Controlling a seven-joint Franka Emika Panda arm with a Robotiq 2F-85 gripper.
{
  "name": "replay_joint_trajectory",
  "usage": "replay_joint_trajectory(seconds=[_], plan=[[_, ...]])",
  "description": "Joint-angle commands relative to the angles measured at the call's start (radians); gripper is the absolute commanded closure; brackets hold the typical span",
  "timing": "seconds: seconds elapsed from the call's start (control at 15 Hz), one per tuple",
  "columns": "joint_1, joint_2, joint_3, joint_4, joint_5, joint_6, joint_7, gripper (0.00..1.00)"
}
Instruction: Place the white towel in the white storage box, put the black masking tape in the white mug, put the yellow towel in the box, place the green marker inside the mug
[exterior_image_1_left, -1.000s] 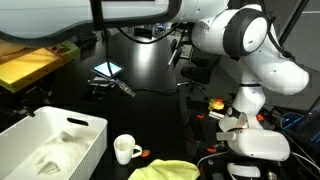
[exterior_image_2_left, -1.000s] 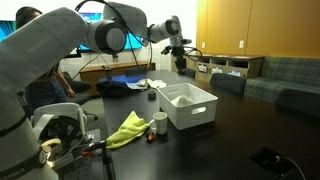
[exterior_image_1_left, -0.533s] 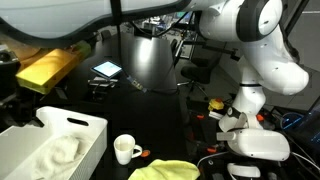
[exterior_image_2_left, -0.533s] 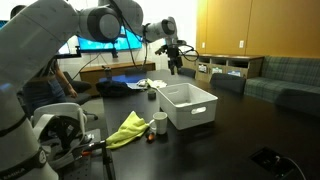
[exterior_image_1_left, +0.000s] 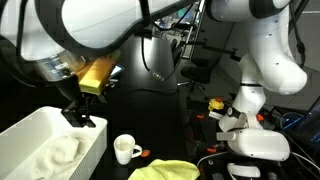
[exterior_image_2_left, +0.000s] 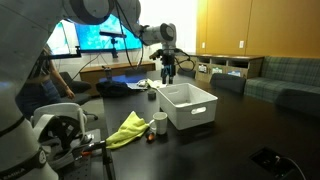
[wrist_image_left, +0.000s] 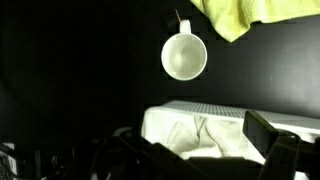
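The white storage box (exterior_image_1_left: 20, 140) (exterior_image_2_left: 200, 112) (wrist_image_left: 200, 108) stands on the black table with the white towel (exterior_image_1_left: 60, 150) (wrist_image_left: 205, 135) crumpled inside it. My gripper (exterior_image_1_left: 80, 112) (exterior_image_2_left: 170, 72) (wrist_image_left: 200, 150) hangs open just above the box, with nothing between its dark fingers (wrist_image_left: 268, 135). The white mug (exterior_image_1_left: 125, 150) (exterior_image_2_left: 160, 122) (wrist_image_left: 184, 57) stands upright and looks empty beside the box. Past the mug lies the yellow towel (exterior_image_1_left: 175, 170) (exterior_image_2_left: 128, 128) (wrist_image_left: 250, 15). I cannot make out the black masking tape or the green marker.
A small orange-red item (exterior_image_1_left: 143, 153) lies by the mug. The robot's white base and cabling (exterior_image_1_left: 255, 145) crowd one table edge. Loose clutter (exterior_image_2_left: 150, 85) sits at the far end of the table, and a yellow object (exterior_image_1_left: 100, 70) lies behind the arm.
The jaws have opened wide. The gripper has dropped lower, closer to the box. The white towel now lies bunched more toward the box's near end.
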Motion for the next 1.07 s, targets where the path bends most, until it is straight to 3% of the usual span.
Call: replay_joint_trajectory(seconds=[0.0,0.6,1.0], plan=[[-0.017,-0.134,-0.078,-0.244,0.13,0.076,-0.052,0.0],[-0.075,-0.317,-0.192,-0.726,0.233,0.323,-0.193,0.0],[-0.132,-0.424,-0.22,-1.067,0.226,0.609,-0.314,0.0]])
